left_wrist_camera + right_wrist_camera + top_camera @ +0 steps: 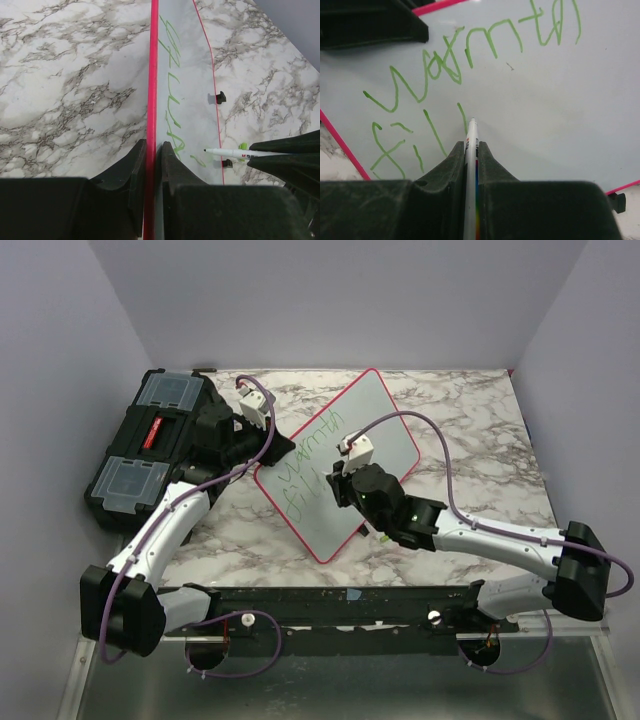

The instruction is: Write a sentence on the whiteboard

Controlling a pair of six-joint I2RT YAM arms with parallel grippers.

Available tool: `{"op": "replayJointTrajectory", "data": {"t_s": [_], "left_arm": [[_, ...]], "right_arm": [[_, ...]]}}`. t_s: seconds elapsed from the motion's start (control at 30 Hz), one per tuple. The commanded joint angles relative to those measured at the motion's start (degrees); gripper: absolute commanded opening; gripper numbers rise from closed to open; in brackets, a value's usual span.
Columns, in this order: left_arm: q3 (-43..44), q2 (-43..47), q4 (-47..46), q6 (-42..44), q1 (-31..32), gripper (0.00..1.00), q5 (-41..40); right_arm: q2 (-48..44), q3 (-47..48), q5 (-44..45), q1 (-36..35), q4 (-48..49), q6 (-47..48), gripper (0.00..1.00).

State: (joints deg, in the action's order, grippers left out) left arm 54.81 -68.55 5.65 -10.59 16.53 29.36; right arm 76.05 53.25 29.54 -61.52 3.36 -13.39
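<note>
Sentence (451,70) reads plainly from right wrist, whiteboard (195,75) edge-on from left wrist.

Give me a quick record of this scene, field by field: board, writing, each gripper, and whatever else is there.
Whiteboard: held up askew over marble table
Green lettering: "warmth", "fill" beneath
Left gripper: shut on whiteboard's rim
Right gripper: shut on marker, tip at board
Toolbox: black, behind left arm
</note>
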Motion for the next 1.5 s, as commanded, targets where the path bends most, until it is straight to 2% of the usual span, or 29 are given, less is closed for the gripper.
{"op": "replayJointTrajectory", "data": {"t_s": [0.0,0.27,0.5,0.73,1.13,1.47], "left_arm": [[-1.0,2.0,-0.9,3.7,0.3,0.00,-0.6],[-1.5,2.5,-1.0,3.6,0.3,0.00,-0.8],[-1.6,2.6,-1.0,3.6,0.3,0.00,-0.9],[-1.7,2.4,-1.0,3.5,0.5,0.00,-1.0],[-1.7,2.5,-0.9,3.6,0.6,0.00,-1.1],[-1.6,2.1,-1.0,3.6,0.7,0.00,-1.1]], "right_arm": [[-2.6,3.5,-0.1,0.7,0.0,1.5,0.01],[-4.3,3.9,-3.7,4.5,-0.2,0.8,0.01],[-7.7,0.9,-12.8,12.3,-0.2,-3.8,0.01],[-8.4,-1.5,-17.2,16.0,0.1,-5.9,0.01],[-5.1,-1.5,-22.6,16.5,2.7,-6.4,0.01],[-3.3,-1.1,-23.2,16.5,4.0,-6.2,0.01]]}}
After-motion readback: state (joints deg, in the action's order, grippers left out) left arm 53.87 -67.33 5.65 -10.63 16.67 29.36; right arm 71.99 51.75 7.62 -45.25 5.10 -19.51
